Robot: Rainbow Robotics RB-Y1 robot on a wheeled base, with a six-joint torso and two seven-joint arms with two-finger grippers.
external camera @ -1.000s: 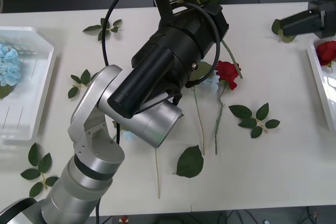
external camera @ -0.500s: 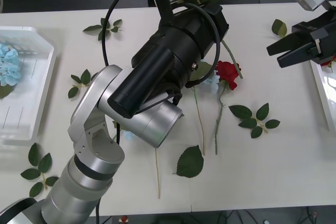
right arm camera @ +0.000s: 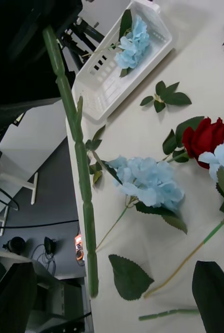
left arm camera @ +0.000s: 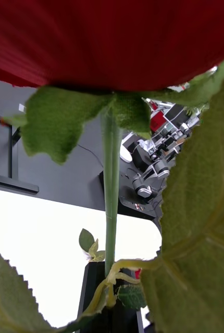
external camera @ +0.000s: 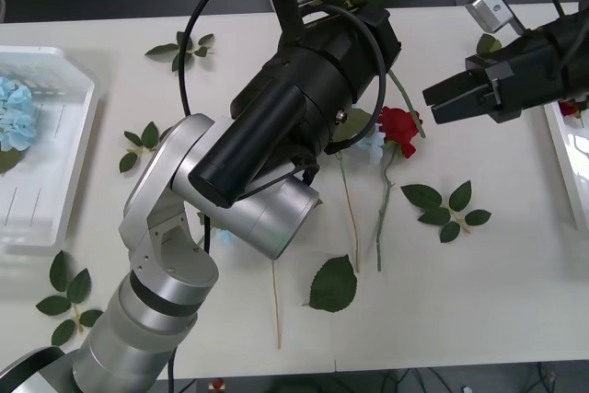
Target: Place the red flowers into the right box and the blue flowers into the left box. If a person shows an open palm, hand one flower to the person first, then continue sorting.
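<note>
Stretched across the middle of a white table (external camera: 515, 292), the big left arm, its gripper hidden behind its own black wrist, so grip impossible to judge; pressed close before its wrist camera, a red flower (left arm camera: 112, 41) on a green stem with broad leaves. At the table's left edge, the left box (external camera: 64, 163) with a blue flower (external camera: 17, 112) lying inside. At the far right edge, a sliver of the right box (external camera: 563, 149). Reaching in from the right above the table, the right gripper (external camera: 431, 101), black fingers spread apart and holding nothing. Just beside the left arm, a red rose (external camera: 398, 126) flat on the table, touching a pale blue bloom (external camera: 373, 146). Scattered around, loose green leaf sprigs (external camera: 448, 208)
</note>
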